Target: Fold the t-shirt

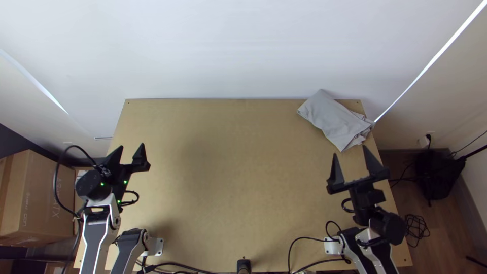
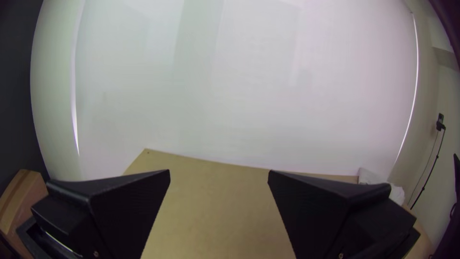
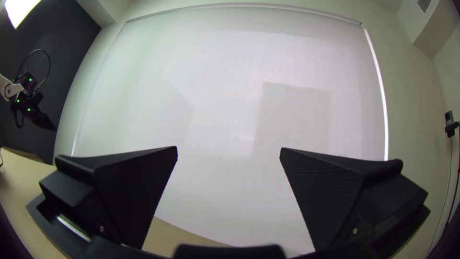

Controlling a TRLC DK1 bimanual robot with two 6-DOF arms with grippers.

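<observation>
Top view, t-shirt (image 1: 332, 119): A grey t-shirt is seen at the far right corner of the counter (image 1: 228, 203), laid at a slant as a compact, layered bundle. Its outer face is mostly smooth; at its right end, loose layers are gathered unevenly. The counter's back and right edges appear to be slightly overlapped by it.

Left claw (image 1: 132, 147): Held over the left side of the counter, well apart from the cloth. Its two black fingers are spread, and nothing is pinched between them.

Right claw (image 1: 350, 151): Held on the right side, with its tips pointed toward the back and seen near the cloth's closest corner. Its fingers are also parted, with no fabric gripped.

Done, as judged: Several folds seem to have been made, since the cloth is packed small and no sleeve or collar can be made out. The bundle may well have been set aside as finished.

Left to do, as judged: Perhaps nothing, or only a tidying of the ragged end. If a crisp rectangle is wanted, the loose layers would need to be tucked in and the bundle drawn fully onto the counter.

Uncertain: The number of folds cannot be told, nor whether the sleeves are neatly enclosed.
</observation>
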